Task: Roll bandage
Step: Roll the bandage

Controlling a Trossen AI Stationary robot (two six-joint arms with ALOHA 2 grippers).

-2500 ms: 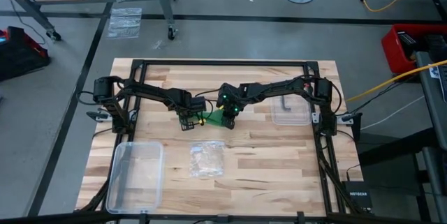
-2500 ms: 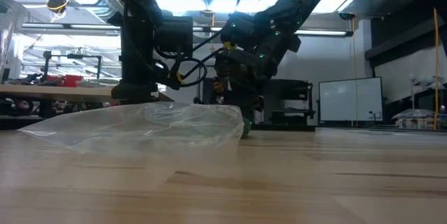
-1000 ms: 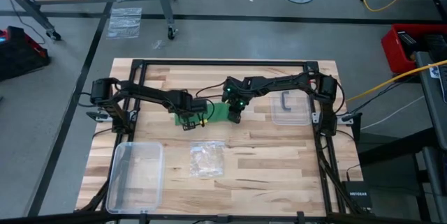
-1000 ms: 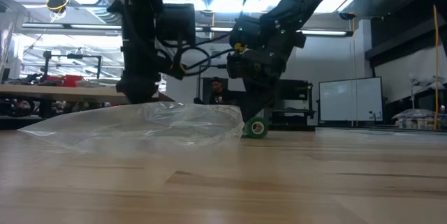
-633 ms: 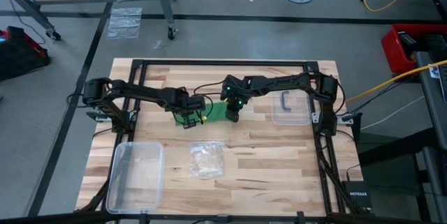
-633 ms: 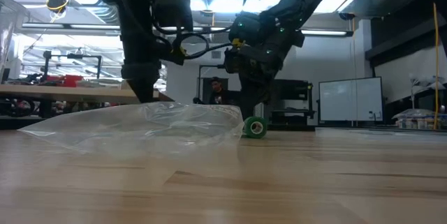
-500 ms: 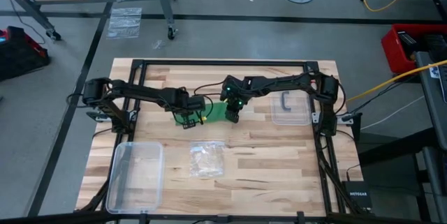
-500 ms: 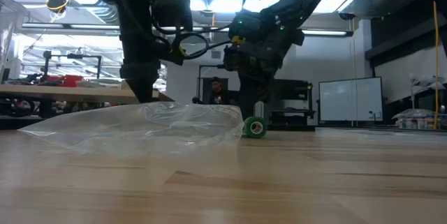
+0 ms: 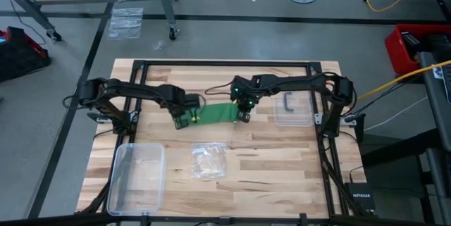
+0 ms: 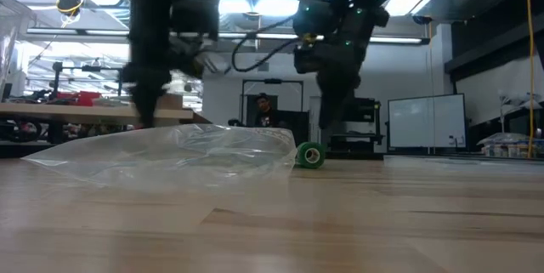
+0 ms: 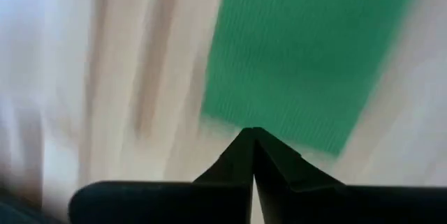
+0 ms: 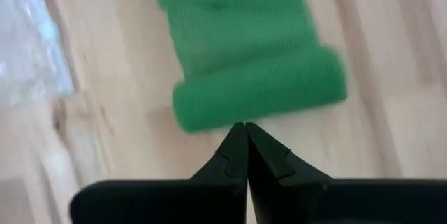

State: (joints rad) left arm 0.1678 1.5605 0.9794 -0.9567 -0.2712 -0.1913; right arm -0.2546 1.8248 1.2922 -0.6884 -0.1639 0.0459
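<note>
Your bandage (image 9: 215,114) lies on the wooden surface (image 9: 282,162) toward its far middle, a flat bright green strip running between the two arms, with a short roll already wound at its right-hand end. That layout looks deliberate: the loose tail is stretched flat so the roll can travel along it without bunching.

Your right gripper (image 9: 244,115) sits just at the rolled end. In the right wrist view its fingers (image 12: 237,155) are clenched tip to tip, grasping nothing, with the green roll (image 12: 260,95) directly ahead of the tips. A closed point like this suits nudging the roll rather than pinching it.

Your left gripper (image 9: 184,120) is at the opposite, flat end. Its fingers (image 11: 253,155) are also pressed together and empty, their tip right at the edge of the flat strip (image 11: 307,56) but lifted clear above it, not pinning the tail.

Both arms reach inward from their bases at the sides, forearms low and wrists angled down at the strip. From the low view the roll (image 10: 310,156) stands on the surface beside the clear plastic bag (image 10: 170,156), which lies nearer the camera, apart from the work.
</note>
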